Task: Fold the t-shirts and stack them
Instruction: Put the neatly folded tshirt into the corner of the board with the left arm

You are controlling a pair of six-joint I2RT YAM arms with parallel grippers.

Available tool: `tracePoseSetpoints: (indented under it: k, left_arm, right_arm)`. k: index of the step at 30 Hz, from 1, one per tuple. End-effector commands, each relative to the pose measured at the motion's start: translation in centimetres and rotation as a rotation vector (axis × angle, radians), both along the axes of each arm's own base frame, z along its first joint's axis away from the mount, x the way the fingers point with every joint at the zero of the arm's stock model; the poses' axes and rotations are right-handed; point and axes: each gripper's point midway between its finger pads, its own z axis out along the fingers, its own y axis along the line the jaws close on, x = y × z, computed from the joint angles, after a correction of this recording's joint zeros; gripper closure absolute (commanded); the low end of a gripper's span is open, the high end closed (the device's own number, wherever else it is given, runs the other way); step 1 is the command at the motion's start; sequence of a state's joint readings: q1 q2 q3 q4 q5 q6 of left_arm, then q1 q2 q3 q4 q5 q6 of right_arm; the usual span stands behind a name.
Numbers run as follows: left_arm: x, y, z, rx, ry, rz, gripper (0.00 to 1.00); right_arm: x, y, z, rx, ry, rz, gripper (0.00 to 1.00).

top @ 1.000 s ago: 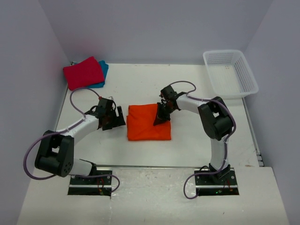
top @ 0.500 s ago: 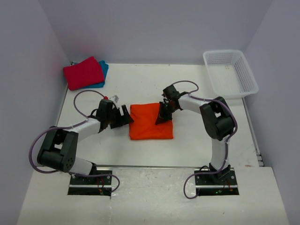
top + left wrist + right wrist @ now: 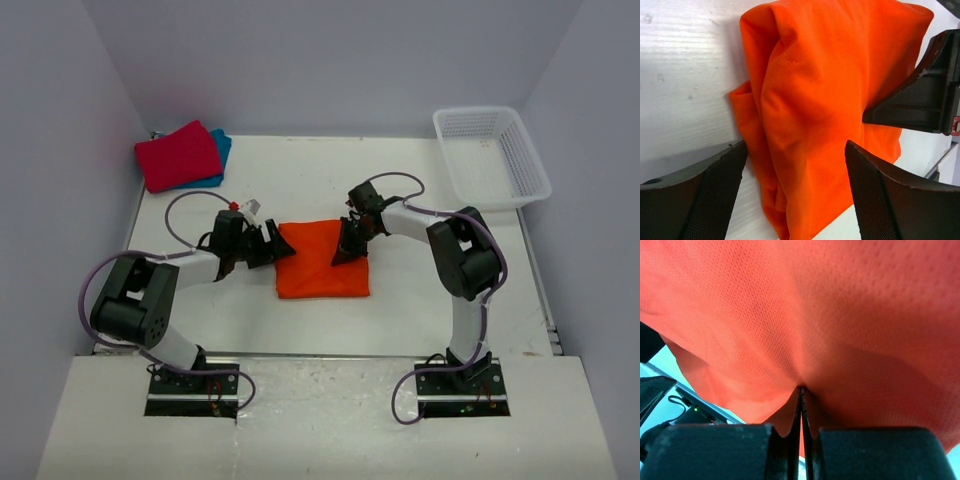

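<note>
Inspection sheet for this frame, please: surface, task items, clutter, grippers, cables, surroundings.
Surface: white table, no spills or marks seen.
Job's things: orange t-shirt folded at the centre; crimson t-shirt folded and lying on the teal t-shirt at the far left corner.
Clutter: white lattice basket at the far right corner, apart from the shirts.
Grippers: left gripper open, fingers either side of the orange shirt's edge; right gripper shut on a pinch of the orange cloth.
Cables: cables loop along both arms, not touching the shirts.
Surroundings: plain walls on three sides; nothing else seen.
</note>
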State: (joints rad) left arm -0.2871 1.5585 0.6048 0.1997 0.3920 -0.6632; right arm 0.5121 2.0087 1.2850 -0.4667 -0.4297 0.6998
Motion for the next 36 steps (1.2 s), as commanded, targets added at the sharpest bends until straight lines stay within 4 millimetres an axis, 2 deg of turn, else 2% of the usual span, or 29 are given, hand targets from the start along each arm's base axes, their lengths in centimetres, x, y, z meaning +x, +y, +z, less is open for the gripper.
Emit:
tracePoseSetpoints:
  k: [1, 7, 12, 15, 18, 29, 30, 36]
  left_arm:
    - [-4.9, 1.7, -5.9, 0.075, 0.233, 0.004, 0.18]
    - [-5.9, 2.0, -5.9, 0.092, 0.256, 0.003, 0.19]
    - [-6.6, 3.6, -5.4, 0.173, 0.291, 0.043, 0.2]
    - [-6.3, 4.6, -4.6, 0.221, 0.27, 0.085, 0.2]
    - [-6.5, 4.0, -4.2, 0.19, 0.268, 0.069, 0.19]
    - [-8.3, 1.7, -6.2, 0.093, 0.345, -0.018, 0.2]
    - [-7.7, 1.4, -6.0, 0.082, 0.317, -0.022, 0.2]
    - [-7.9, 0.9, -7.0, 0.061, 0.34, -0.046, 0.2]
  right_arm:
    - [-0.2, -1.8, -0.6, -0.074, -0.008, -0.024, 1.0]
    - [-0.2, -1.7, -0.5, -0.062, -0.009, -0.024, 1.0]
    - [-0.1, -1.3, -0.7, -0.044, 0.0, -0.024, 1.0]
    - [-0.2, -1.3, -0.7, -0.04, 0.002, -0.024, 1.0]
    - [-0.1, -1.2, -0.7, -0.039, -0.002, -0.025, 1.0]
    - [-0.2, -1.4, -0.8, -0.045, -0.001, -0.026, 1.0]
    - [-0.2, -1.5, -0.8, -0.046, -0.002, -0.027, 1.0]
    - [-0.3, -1.2, -0.8, -0.031, 0.002, -0.027, 1.0]
